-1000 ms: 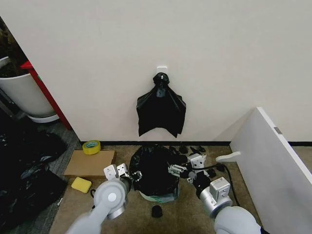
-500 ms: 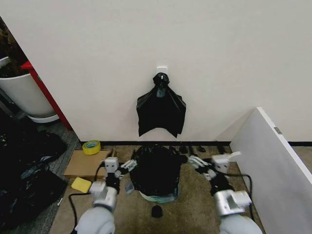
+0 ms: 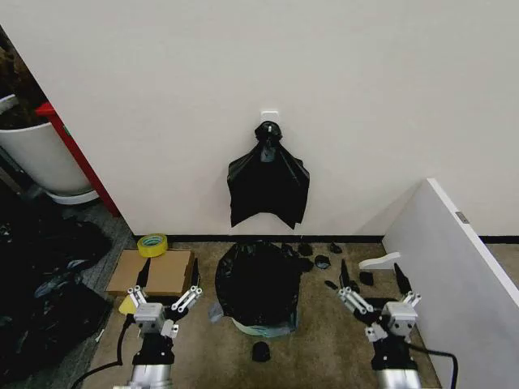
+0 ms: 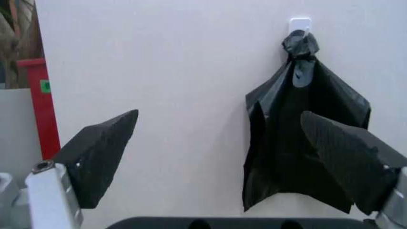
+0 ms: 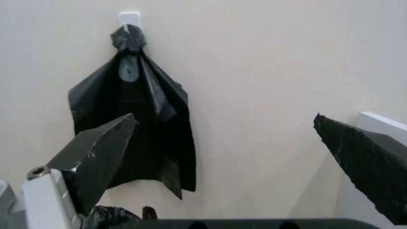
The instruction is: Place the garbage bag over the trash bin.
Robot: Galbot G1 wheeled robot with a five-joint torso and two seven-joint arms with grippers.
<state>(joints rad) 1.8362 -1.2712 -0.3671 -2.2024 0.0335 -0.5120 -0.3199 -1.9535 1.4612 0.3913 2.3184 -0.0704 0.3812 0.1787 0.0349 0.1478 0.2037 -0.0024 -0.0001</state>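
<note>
Left claw (image 3: 169, 289): spread wide open and holding nothing, raised off the floor to the left of the trash bin, well apart from it; in the left wrist view its two dark fingers (image 4: 102, 155) stand far apart against the wall.
Cardboard sheet (image 3: 158, 271): flat on the floor left of the trash bin, just behind the left claw, with a yellow tape roll (image 3: 152, 244) at its far edge.
Garbage bag (image 3: 258, 279): glossy black, crinkled, draped over the trash bin and covering its top and most of its sides.
Trash bin (image 3: 261, 329): standing on the floor against the wall; just its pale greenish base shows below the bag's hem.
Knotted black bag (image 3: 268, 183): hanging from a white wall hook (image 3: 269, 116), straight above the trash bin.
Black scraps (image 3: 323, 261): scattered on the floor just right of the trash bin, one more (image 3: 260, 351) in front of it.
Right claw (image 3: 371, 287): wide open and empty, raised to the right of the trash bin, well apart from it.
White board (image 3: 454, 275): leaning farther right of the trash bin, beyond the right claw.
</note>
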